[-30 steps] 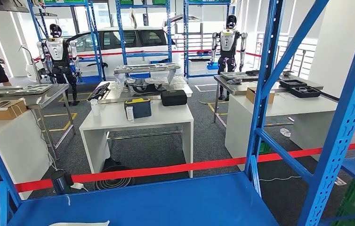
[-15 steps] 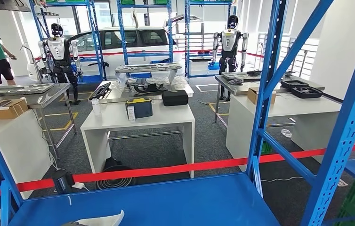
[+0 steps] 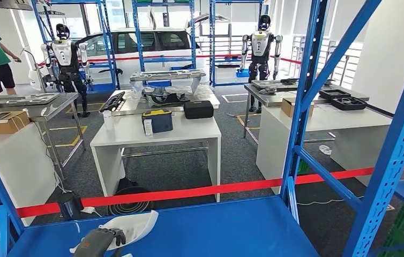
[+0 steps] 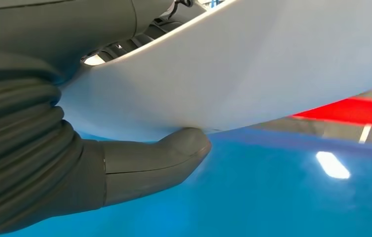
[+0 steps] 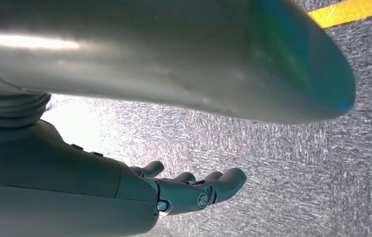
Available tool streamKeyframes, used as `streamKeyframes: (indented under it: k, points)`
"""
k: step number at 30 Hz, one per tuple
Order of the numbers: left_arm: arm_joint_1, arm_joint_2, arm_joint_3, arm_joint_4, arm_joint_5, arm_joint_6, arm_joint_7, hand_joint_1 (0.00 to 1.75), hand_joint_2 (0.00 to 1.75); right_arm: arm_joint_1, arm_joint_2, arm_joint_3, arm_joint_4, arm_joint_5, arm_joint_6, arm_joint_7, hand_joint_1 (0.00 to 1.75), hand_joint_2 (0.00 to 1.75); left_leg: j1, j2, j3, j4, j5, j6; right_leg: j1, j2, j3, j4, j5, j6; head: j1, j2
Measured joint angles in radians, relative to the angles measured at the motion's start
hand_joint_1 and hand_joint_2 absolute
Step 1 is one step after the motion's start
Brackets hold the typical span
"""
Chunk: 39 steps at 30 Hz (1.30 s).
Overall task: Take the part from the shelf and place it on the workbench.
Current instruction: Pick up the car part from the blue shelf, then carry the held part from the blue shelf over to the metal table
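Left hand grips white part (above blue shelf).

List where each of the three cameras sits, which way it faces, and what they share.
Head view: high on the body, facing forward and down over the blue shelf; left robot hand grips the white part.
Left wrist view: behind that robot hand, facing the same part and shelf.
Right wrist view: facing the carpet; right robot hand empty.
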Motion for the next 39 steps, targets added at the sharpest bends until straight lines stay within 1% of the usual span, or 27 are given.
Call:
streamKeyframes:
  k: [4, 7, 9, 10, 11, 13, 14, 15, 16, 18, 19, 20, 23, 24, 25, 26, 27, 28, 29, 30, 31, 32, 34, 35, 36, 37, 39]
  points:
    - [-0.019, -0.009, 0.015, -0.063, 0.002, 0.016, 0.019, 1.75, 1.75, 0.001, 0.000, -0.002, 0.000, -0.006, -0.004, -0.001, 0.00, 0.00, -0.001, 0.000, -0.001, 0.003, -0.001, 0.002, -0.002, 0.000, 0.000, -0.002, 0.001, 0.001, 0.000, 0.000]
    - [-0.052, -0.009, 0.030, -0.134, 0.010, 0.007, 0.041, 1.75, 1.75, 0.001, 0.001, -0.006, 0.000, -0.008, -0.005, -0.002, 0.00, 0.00, -0.005, 0.000, -0.003, 0.006, -0.001, 0.017, -0.006, 0.000, 0.003, -0.009, 0.007, 0.011, 0.000, 0.000]
    - [-0.078, -0.010, 0.037, -0.182, 0.015, -0.005, 0.052, 1.75, 1.75, 0.001, 0.001, -0.007, 0.000, -0.010, -0.005, -0.002, 0.00, 0.00, 0.003, 0.003, 0.005, -0.015, 0.013, 0.024, -0.003, -0.001, 0.004, -0.007, 0.003, 0.017, 0.000, 0.000]
    - [-0.092, -0.011, 0.038, -0.202, 0.018, -0.010, 0.054, 1.75, 1.75, 0.001, 0.001, -0.007, 0.000, -0.012, -0.005, -0.002, 0.00, 0.00, 0.007, 0.005, 0.009, -0.027, 0.020, 0.027, -0.001, -0.001, -0.004, 0.012, -0.014, 0.019, 0.000, 0.000]
    - [-0.103, -0.011, 0.039, -0.218, 0.020, -0.015, 0.056, 1.75, 1.75, 0.001, 0.001, -0.008, 0.000, -0.014, -0.004, -0.002, 0.00, 0.00, 0.011, 0.008, 0.012, -0.035, 0.026, 0.028, 0.000, -0.001, -0.021, 0.053, -0.041, 0.020, 0.000, 0.000]
    - [-0.118, -0.013, 0.039, -0.240, 0.023, -0.022, 0.057, 1.75, 1.75, 0.002, 0.000, -0.009, 0.000, -0.016, -0.001, -0.002, 0.00, 0.00, 0.011, 0.013, 0.007, -0.036, 0.029, 0.030, -0.001, -0.001, -0.077, 0.180, -0.108, 0.025, 0.000, 0.000]
    - [-0.120, -0.014, 0.039, -0.247, 0.023, -0.024, 0.057, 1.75, 1.75, 0.002, 0.000, -0.009, 0.000, -0.017, 0.000, -0.002, 0.00, 0.00, 0.012, 0.014, 0.003, -0.033, 0.030, 0.029, -0.002, -0.001, -0.101, 0.234, -0.127, 0.028, 0.000, 0.000]
    - [-0.121, -0.016, 0.038, -0.252, 0.023, -0.025, 0.057, 1.75, 1.75, 0.002, 0.000, -0.010, 0.000, -0.017, 0.000, -0.002, 0.00, 0.00, 0.013, 0.015, -0.001, -0.028, 0.030, 0.027, -0.004, -0.001, -0.109, 0.255, -0.128, 0.031, 0.000, 0.000]
    - [-0.121, -0.017, 0.038, -0.257, 0.023, -0.025, 0.057, 1.75, 1.75, 0.002, 0.000, -0.011, 0.000, -0.017, 0.000, -0.001, 0.00, 0.00, 0.016, 0.015, -0.007, -0.022, 0.030, 0.024, -0.006, -0.002, -0.098, 0.236, -0.110, 0.034, 0.000, 0.000]
    - [-0.123, -0.019, 0.038, -0.264, 0.024, -0.022, 0.057, 1.75, 1.75, 0.001, 0.000, -0.014, 0.000, -0.017, 0.001, 0.000, 0.00, 0.00, 0.023, 0.015, -0.020, -0.003, 0.028, 0.012, -0.012, -0.002, -0.035, 0.117, -0.057, 0.041, 0.000, 0.000]
    - [-0.126, -0.019, 0.038, -0.266, 0.024, -0.017, 0.058, 1.75, 1.75, 0.001, 0.002, -0.015, 0.001, -0.017, 0.003, 0.002, 0.00, 0.00, 0.024, 0.014, -0.028, 0.009, 0.026, 0.004, -0.013, 0.000, -0.010, 0.064, -0.037, 0.039, 0.001, 0.000]
    - [-0.129, -0.020, 0.038, -0.267, 0.024, -0.011, 0.059, 1.75, 1.75, 0.001, 0.003, -0.015, 0.001, -0.017, 0.007, 0.003, 0.00, 0.00, 0.023, 0.013, -0.034, 0.017, 0.025, -0.005, -0.012, 0.003, 0.003, 0.034, -0.028, 0.032, 0.001, 0.000]
    - [-0.136, -0.020, 0.035, -0.262, 0.023, 0.003, 0.064, 1.75, 1.75, 0.001, 0.010, -0.017, 0.003, -0.016, 0.015, 0.004, 0.00, 0.00, 0.023, 0.010, -0.044, 0.016, 0.036, -0.028, -0.006, 0.007, -0.008, 0.032, -0.016, -0.002, 0.000, 0.000]
    - [-0.137, -0.019, 0.034, -0.257, 0.023, 0.005, 0.065, 1.75, 1.75, 0.000, 0.012, -0.018, 0.003, -0.016, 0.016, 0.002, 0.00, 0.00, 0.024, 0.010, -0.048, 0.018, 0.032, -0.034, -0.006, 0.006, -0.012, 0.031, -0.010, -0.012, 0.000, 0.000]
    - [-0.139, -0.017, 0.033, -0.252, 0.022, 0.006, 0.066, 1.75, 1.75, 0.000, 0.015, -0.018, 0.003, -0.015, 0.016, 0.000, 0.00, 0.00, 0.025, 0.011, -0.057, 0.035, 0.015, -0.038, -0.006, 0.005, -0.018, 0.030, -0.003, -0.021, 0.000, 0.000]
    - [-0.141, -0.014, 0.031, -0.247, 0.022, 0.007, 0.065, 1.75, 1.75, 0.001, 0.018, -0.019, 0.003, -0.014, 0.017, -0.001, 0.00, 0.00, 0.026, 0.012, -0.073, 0.074, -0.018, -0.042, -0.007, 0.004, -0.026, 0.028, 0.005, -0.028, 0.000, 0.000]
    - [-0.142, -0.011, 0.030, -0.241, 0.022, 0.007, 0.065, 1.75, 1.75, 0.002, 0.021, -0.019, 0.003, -0.012, 0.017, -0.001, 0.00, 0.00, 0.026, 0.013, -0.093, 0.132, -0.061, -0.044, -0.006, 0.004, -0.034, 0.028, 0.012, -0.033, 0.000, 0.000]
    - [-0.143, -0.007, 0.029, -0.236, 0.022, 0.008, 0.064, 1.75, 1.75, 0.003, 0.025, -0.019, 0.003, -0.010, 0.019, -0.001, 0.00, 0.00, 0.026, 0.013, -0.116, 0.202, -0.105, -0.044, -0.003, 0.004, -0.044, 0.028, 0.020, -0.036, 0.000, 0.000]
    - [-0.144, -0.004, 0.027, -0.230, 0.023, 0.008, 0.061, 1.75, 1.75, 0.004, 0.028, -0.019, 0.004, -0.008, 0.021, -0.001, 0.00, 0.00, 0.026, 0.013, -0.131, 0.263, -0.139, -0.044, -0.001, 0.004, -0.055, 0.028, 0.028, -0.037, -0.001, 0.000]
    - [-0.145, 0.000, 0.026, -0.223, 0.024, 0.008, 0.058, 1.75, 1.75, 0.005, 0.031, -0.019, 0.004, -0.006, 0.023, -0.001, 0.00, 0.00, 0.025, 0.013, -0.132, 0.295, -0.156, -0.042, 0.002, 0.004, -0.065, 0.028, 0.036, -0.038, -0.001, 0.000]
    - [-0.146, 0.003, 0.024, -0.217, 0.026, 0.008, 0.054, 1.75, 1.75, 0.005, 0.034, -0.019, 0.004, -0.006, 0.025, 0.000, 0.00, 0.00, 0.024, 0.013, -0.112, 0.287, -0.156, -0.037, 0.005, 0.004, -0.076, 0.028, 0.044, -0.038, -0.001, 0.000]
    - [-0.148, 0.007, 0.023, -0.211, 0.030, 0.008, 0.051, 1.75, 1.75, 0.005, 0.036, -0.019, 0.004, -0.005, 0.026, 0.000, 0.00, 0.00, 0.022, 0.013, -0.071, 0.239, -0.141, -0.030, 0.007, 0.004, -0.085, 0.028, 0.052, -0.037, -0.001, 0.000]
    - [-0.158, 0.011, 0.018, -0.204, 0.038, 0.012, 0.047, 1.75, 1.75, 0.005, 0.040, -0.019, 0.004, -0.008, 0.025, -0.003, 0.00, 0.00, 0.014, 0.013, 0.031, 0.096, -0.111, -0.015, 0.010, 0.003, -0.098, 0.027, 0.069, -0.033, 0.000, 0.000]
    - [-0.166, 0.011, 0.014, -0.201, 0.042, 0.016, 0.047, 1.75, 1.75, 0.005, 0.041, -0.020, 0.004, -0.011, 0.023, -0.005, 0.00, 0.00, 0.009, 0.014, 0.062, 0.045, -0.100, -0.009, 0.011, 0.003, -0.101, 0.024, 0.077, -0.028, 0.000, 0.000]
    - [-0.173, 0.011, 0.008, -0.199, 0.044, 0.021, 0.047, 1.75, 1.75, 0.005, 0.042, -0.021, 0.004, -0.015, 0.020, -0.008, 0.00, 0.00, 0.004, 0.014, 0.075, 0.018, -0.095, -0.005, 0.010, 0.002, -0.102, 0.021, 0.085, -0.022, 0.000, 0.000]
    - [-0.179, 0.011, 0.003, -0.196, 0.046, 0.026, 0.048, 1.75, 1.75, 0.005, 0.043, -0.022, 0.004, -0.019, 0.017, -0.011, 0.00, 0.00, 0.000, 0.014, 0.072, 0.014, -0.089, -0.002, 0.009, 0.001, -0.102, 0.015, 0.094, -0.014, 0.000, 0.000]
    - [-0.187, 0.009, -0.006, -0.191, 0.047, 0.030, 0.051, 1.75, 1.75, 0.005, 0.043, -0.024, 0.004, -0.023, 0.014, -0.015, 0.00, 0.00, 0.000, 0.017, 0.065, 0.004, -0.065, 0.009, 0.007, 0.001, -0.104, 0.006, 0.105, -0.001, 0.000, 0.000]
